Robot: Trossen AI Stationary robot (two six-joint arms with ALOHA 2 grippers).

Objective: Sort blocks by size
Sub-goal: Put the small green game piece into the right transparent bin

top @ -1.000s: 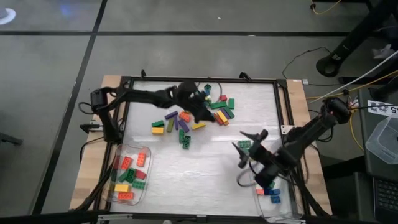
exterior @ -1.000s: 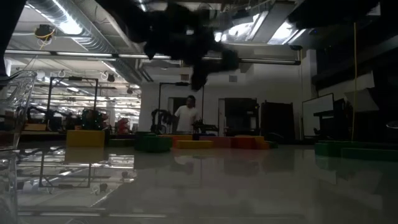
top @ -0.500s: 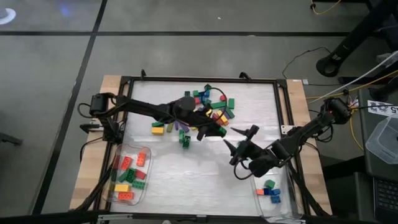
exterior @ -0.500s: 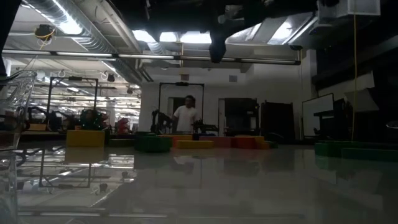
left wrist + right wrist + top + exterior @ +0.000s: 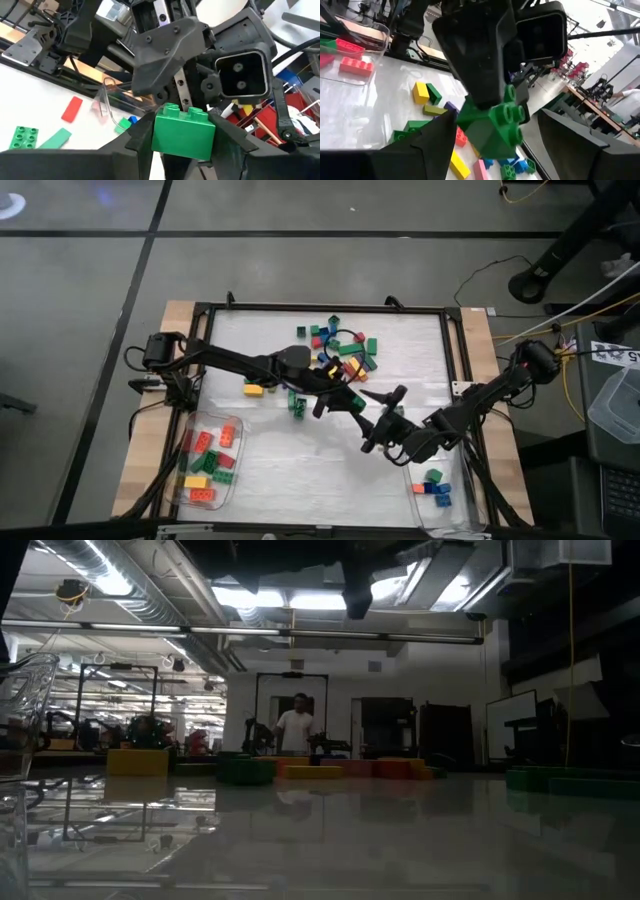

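Holding a short green block (image 5: pixel 183 131) clamped in my left end effector (image 5: pixel 352 402), I hang above the middle of the tabletop (image 5: pixel 300 460), and my right end effector (image 5: pixel 385 420) faces it with fingers spread wide on either side of the block, not yet touching. It looks like a handover. The block is light, rigid plastic with smooth, slick sides, so my right fingers should close on its flat side faces, clear of the studs. Loose blocks (image 5: pixel 345 352) lie near the far edge; sorted ones sit in tubs (image 5: pixel 208 462) at both near corners.
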